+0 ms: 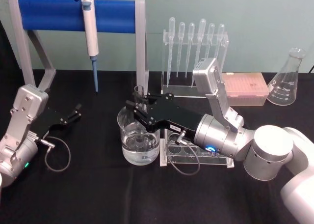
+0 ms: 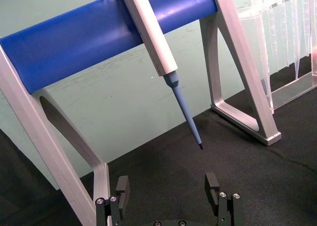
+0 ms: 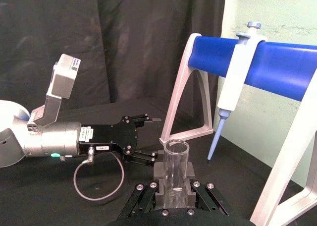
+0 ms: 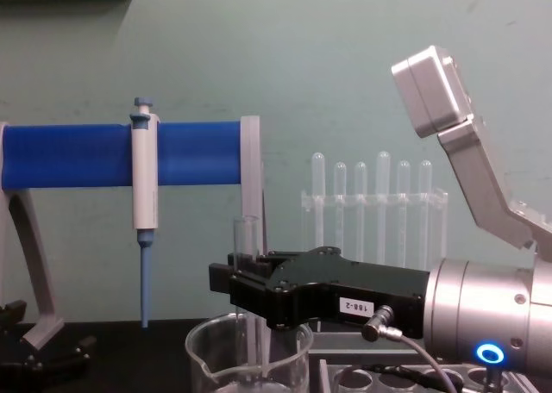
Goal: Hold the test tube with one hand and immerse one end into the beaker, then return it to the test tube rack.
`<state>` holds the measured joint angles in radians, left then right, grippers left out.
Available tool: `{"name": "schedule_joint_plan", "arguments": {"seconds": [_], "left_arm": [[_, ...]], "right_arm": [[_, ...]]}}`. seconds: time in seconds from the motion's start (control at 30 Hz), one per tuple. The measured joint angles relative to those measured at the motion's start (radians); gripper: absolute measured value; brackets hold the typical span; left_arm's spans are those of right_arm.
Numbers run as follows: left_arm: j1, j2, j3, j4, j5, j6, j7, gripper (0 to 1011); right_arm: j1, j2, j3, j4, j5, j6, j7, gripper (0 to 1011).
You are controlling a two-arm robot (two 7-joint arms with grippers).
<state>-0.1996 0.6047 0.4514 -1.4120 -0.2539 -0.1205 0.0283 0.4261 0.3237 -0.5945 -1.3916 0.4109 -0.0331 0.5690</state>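
Test tube (image 1: 140, 98): clear glass, upright, open rim uppermost, clamped between the fingers of the right pincer (image 1: 138, 107); its lower part reaches down inside the beaker (image 1: 139, 141), and whether the tip meets the liquid cannot be told. In the right wrist view the tube (image 3: 176, 174) stands between the two black pads, rim above them.

Beaker: wide clear glass, liquid in the bottom, standing on the black surface (image 1: 98, 194) just beside a clear tube rack (image 1: 196, 155) on the robot's right. Seen from the chest, its rim and spout (image 4: 248, 352) lie under the pincer.

Right pincer: black, on a silver wrist with a blue ring light, reaching over the beaker from the right, closed on the tube (image 4: 247, 264) and carrying a white label in the chest view (image 4: 237, 283).

Left pincer (image 1: 73, 112): low over the surface at the left, well apart from the beaker, fingers spread and holding nothing; its tips (image 2: 170, 189) face the pipette stand.

Blue-and-white pipette (image 1: 91, 35): hanging from a blue bar stand (image 1: 54, 15) at the rear.

Plastic pipettes (image 1: 196, 42): in a clear rack behind the beaker.

Conical flask (image 1: 287, 79): far right.
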Motion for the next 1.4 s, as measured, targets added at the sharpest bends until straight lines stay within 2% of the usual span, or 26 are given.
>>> {"name": "schedule_joint_plan", "arguments": {"seconds": [1.4], "left_arm": [[0.0, 0.0, 0.0, 0.0, 0.0, 0.0, 0.0, 1000]], "right_arm": [[0.0, 0.0, 0.002, -0.006, 0.0, 0.001, 0.0, 225]]}}
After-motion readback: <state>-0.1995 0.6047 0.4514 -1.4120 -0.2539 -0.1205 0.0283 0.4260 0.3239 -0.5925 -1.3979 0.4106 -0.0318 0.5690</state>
